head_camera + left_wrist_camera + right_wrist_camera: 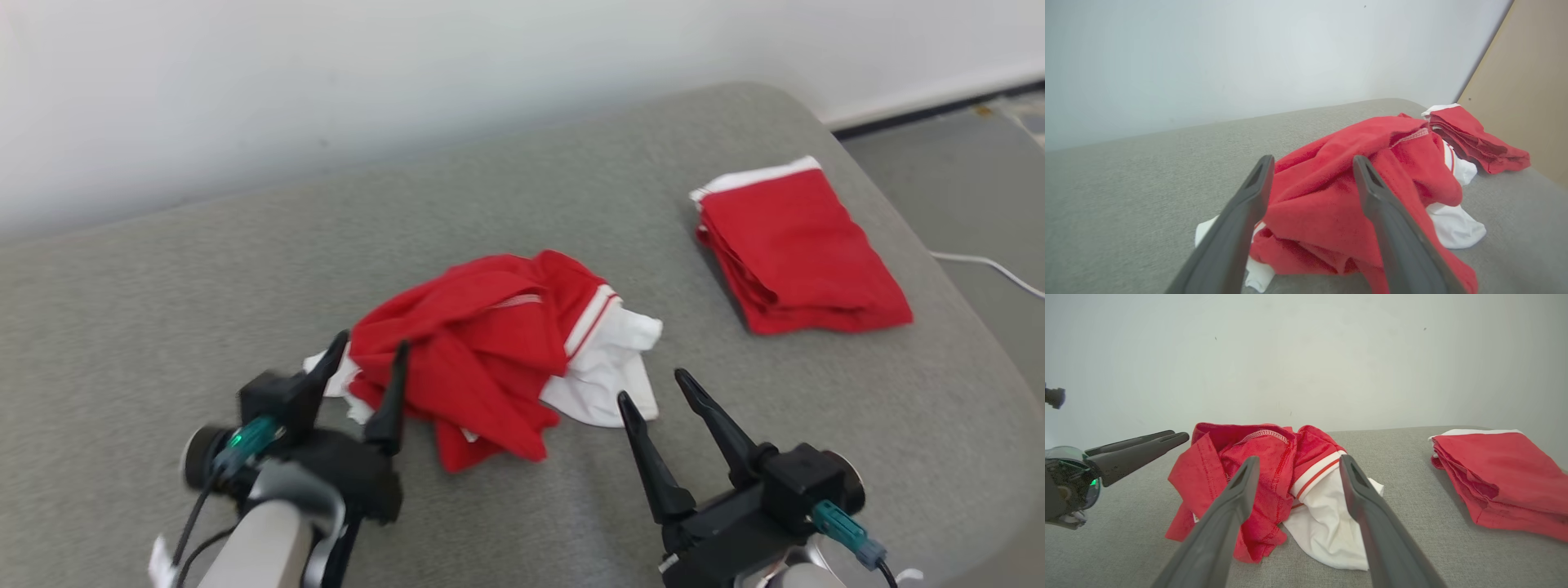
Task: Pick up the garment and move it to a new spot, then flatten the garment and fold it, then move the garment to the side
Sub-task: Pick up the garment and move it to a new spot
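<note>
Left claw (372, 341) is hovering wide open at the crumpled red garment (490, 327), gripping nothing. Right claw (651, 385) is sitting released too, just beside its white part.

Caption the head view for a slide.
Open left hand and open right hand near a crumpled red-and-white garment on a grey cushion; folded red garment apart.
</note>
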Motion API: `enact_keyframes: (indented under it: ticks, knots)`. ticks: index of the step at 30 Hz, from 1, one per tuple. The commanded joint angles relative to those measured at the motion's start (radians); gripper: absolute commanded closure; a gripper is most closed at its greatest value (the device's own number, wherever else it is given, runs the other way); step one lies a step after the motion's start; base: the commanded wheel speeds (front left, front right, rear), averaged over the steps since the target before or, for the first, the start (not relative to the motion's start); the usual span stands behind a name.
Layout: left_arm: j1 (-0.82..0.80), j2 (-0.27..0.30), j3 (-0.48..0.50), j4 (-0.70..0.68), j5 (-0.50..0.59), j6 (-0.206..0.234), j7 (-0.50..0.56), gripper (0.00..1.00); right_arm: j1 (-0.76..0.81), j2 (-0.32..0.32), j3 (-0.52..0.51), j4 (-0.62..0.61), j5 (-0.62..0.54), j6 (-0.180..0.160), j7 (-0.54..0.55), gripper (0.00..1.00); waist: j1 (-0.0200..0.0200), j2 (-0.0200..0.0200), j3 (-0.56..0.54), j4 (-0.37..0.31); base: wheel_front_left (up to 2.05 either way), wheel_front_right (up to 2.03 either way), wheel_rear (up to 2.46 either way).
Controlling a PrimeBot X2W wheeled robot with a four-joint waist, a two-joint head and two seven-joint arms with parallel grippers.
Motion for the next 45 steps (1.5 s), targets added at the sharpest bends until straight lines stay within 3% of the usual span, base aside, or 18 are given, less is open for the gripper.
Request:
enact_keyframes:
  ticks: [1, 10, 16, 28, 45]
  knots:
    - [0.044, 0.014, 0.018, -0.021, -0.009, 0.014, -0.022, 0.0, 0.023, -0.004, -0.012, -0.002, -0.007, -0.003, 0.004, 0.0, -0.0001, 0.0, -0.055, 0.066, 0.0, 0.0, 0.0]
    - [0.249, 0.059, 0.137, -0.208, -0.019, 0.1, -0.072, 0.0, 0.103, -0.012, -0.093, -0.022, -0.025, -0.003, 0.022, 0.0, -0.0001, 0.0, -0.109, 0.155, 0.0, 0.0, 0.0]
    - [0.39, 0.044, 0.233, -0.342, 0.006, 0.129, -0.072, 0.0, 0.146, -0.012, -0.144, -0.015, -0.037, -0.003, 0.03, 0.0, -0.0001, 0.0, -0.132, 0.179, 0.0, 0.0, 0.0]
    - [0.578, -0.012, 0.347, -0.45, 0.068, 0.114, -0.072, 0.0, 0.183, 0.001, -0.16, 0.005, -0.039, -0.003, 0.03, 0.0, -0.0001, 0.0, -0.148, 0.174, 0.0, 0.0, 0.0]
    - [0.572, -0.052, 0.392, -0.427, 0.112, 0.057, -0.073, 0.0, 0.177, 0.007, -0.168, 0.016, -0.046, -0.003, 0.028, 0.0, -0.0001, 0.0, -0.149, 0.174, 0.0, 0.0, 0.0]
